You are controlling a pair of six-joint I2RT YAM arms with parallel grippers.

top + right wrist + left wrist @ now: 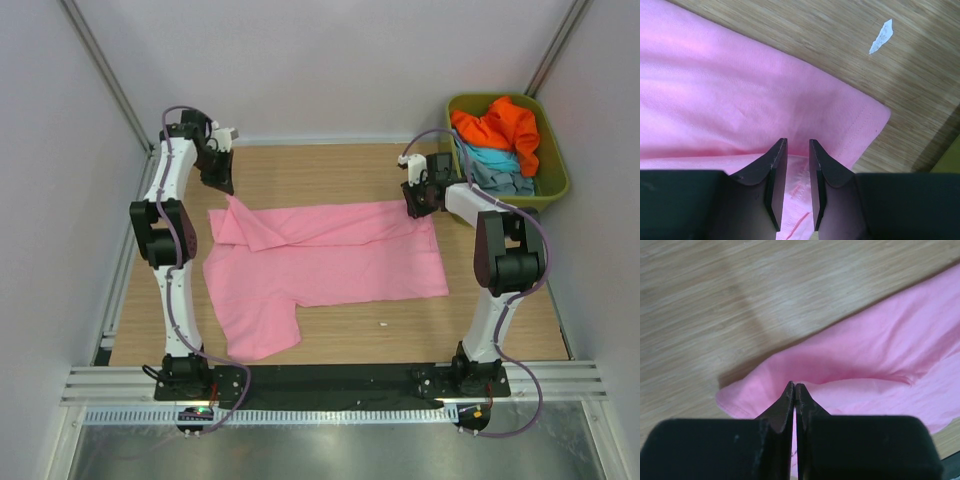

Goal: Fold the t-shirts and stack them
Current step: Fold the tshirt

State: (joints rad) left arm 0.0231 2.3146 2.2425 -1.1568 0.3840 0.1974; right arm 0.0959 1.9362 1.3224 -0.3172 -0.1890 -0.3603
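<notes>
A pink t-shirt (330, 260) lies spread on the wooden table, its top edge folded down over itself and one sleeve pointing to the near left. My left gripper (222, 185) hovers at the shirt's far-left corner. In the left wrist view its jaws (795, 386) are pressed together with the pink cloth (880, 350) lying beyond them. My right gripper (412, 207) is at the far-right corner. Its jaws (797, 142) stand slightly apart over the stitched hem of the pink shirt (740, 90). An orange t-shirt (500, 125), a light blue one (490, 160) and a grey-blue one (510, 183) are heaped in the tub.
An olive-green tub (560, 150) stands at the far right, on the table corner, and its edge (952, 160) shows in the right wrist view. A small white scrap (383, 324) lies on the wood near the shirt's front edge. White walls enclose the table.
</notes>
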